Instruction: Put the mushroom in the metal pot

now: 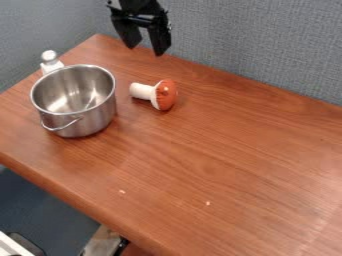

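Wooden table point(227, 150), mushroom point(156, 93) on its side at 3 o'clock of empty pot point(74, 98), stem toward pot. Gripper point(142, 35) at 12 o'clock of mushroom, above it, fingers spread, nothing held. Advice: descend straight, straddle stem, close gently.

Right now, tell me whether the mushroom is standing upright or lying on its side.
Lying on its side. The mushroom rests on the table with its white stem pointing toward the metal pot.
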`<state>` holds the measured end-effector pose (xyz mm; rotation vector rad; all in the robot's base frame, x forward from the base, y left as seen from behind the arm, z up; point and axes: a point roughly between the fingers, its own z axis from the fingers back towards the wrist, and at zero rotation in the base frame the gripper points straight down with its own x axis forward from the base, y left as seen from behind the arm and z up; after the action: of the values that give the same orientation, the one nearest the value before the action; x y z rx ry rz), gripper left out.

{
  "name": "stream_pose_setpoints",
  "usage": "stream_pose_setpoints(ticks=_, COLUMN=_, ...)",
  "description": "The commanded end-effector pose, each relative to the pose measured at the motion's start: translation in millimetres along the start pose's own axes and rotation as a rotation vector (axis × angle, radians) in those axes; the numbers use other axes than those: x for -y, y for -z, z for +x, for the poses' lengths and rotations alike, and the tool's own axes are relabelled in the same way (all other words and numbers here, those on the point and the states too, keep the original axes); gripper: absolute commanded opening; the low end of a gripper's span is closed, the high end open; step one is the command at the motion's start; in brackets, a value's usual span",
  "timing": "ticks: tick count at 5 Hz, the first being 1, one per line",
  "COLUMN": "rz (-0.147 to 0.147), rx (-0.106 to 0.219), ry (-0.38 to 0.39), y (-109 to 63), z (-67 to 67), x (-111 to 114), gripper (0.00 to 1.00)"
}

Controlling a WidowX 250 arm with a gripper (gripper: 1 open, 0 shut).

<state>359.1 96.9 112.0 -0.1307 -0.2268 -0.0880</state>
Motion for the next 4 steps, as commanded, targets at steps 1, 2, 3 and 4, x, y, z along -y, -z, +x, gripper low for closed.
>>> stream_pose_setpoints(ticks=1, rz=0.01, rx=-0.012, ry=0.027, y=1.6, z=3.7, x=6.7, gripper=1.0)
stream_pose_setpoints(ticks=2, rz=0.056, rx=-0.051, ry=0.016, y=18.3, z=17.7, x=0.6, gripper=1.0)
stream_pose_setpoints(ticks=3, rz=0.101, rx=-0.088, ry=0.001, y=31.9, z=32.4, x=-7.7, gripper=1.0)
stream_pose_setpoints(ticks=4, rz=0.122, rx=-0.093, ry=-0.042, y=42.1, z=26.9, x=-11.7, gripper=0.0)
